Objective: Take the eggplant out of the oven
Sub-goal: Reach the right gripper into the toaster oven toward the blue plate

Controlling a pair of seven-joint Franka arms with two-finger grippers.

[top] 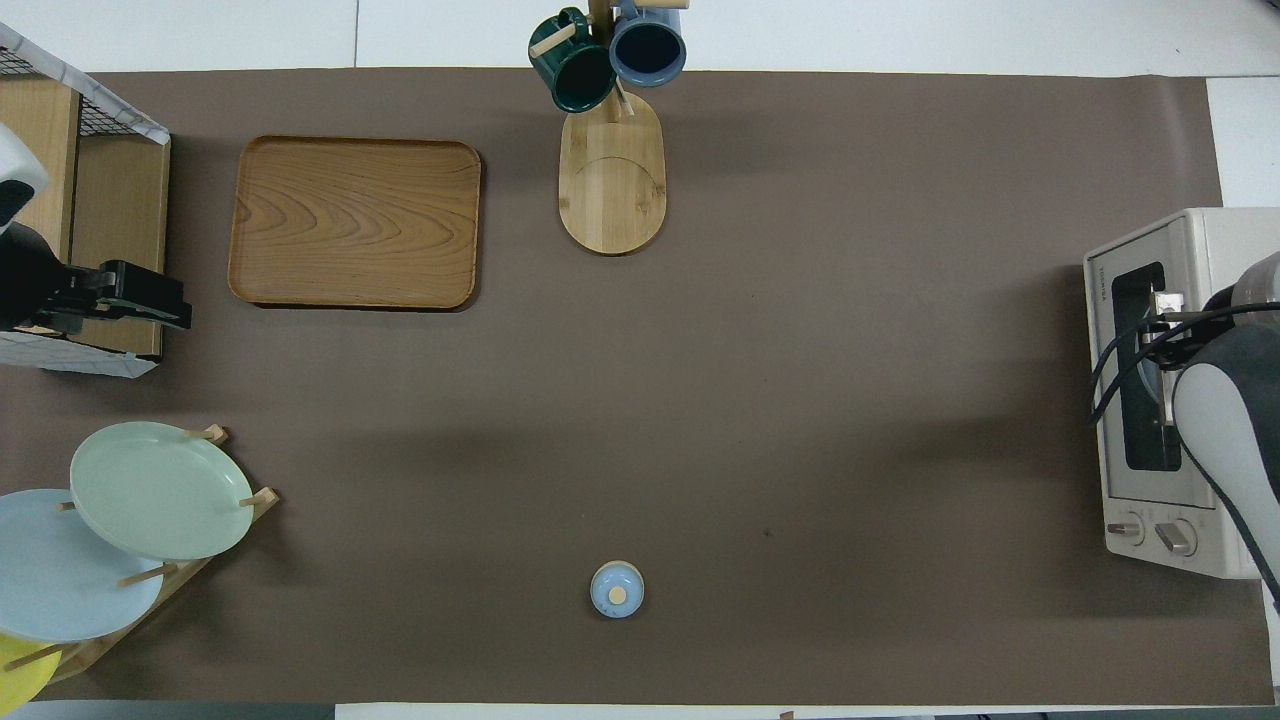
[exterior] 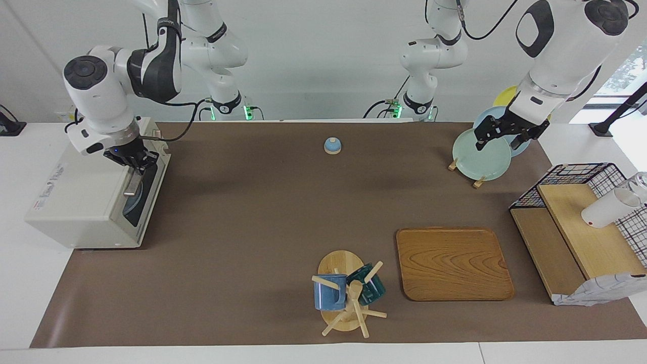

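Right gripper [exterior: 135, 160] is set down at the top edge of the oven [exterior: 86, 202], on the door's metal handle [exterior: 132, 184]; its fingers are closed, but whether on the bar cannot be told, since the wrist hides them from overhead. The door is shut and the eggplant cannot be seen through the dark glass. Left gripper [exterior: 507, 135] is held waiting with fingers spread near the plate rack [exterior: 480, 151].

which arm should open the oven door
Right. The right gripper is already at the handle of the closed oven, while the left gripper waits near the plates.
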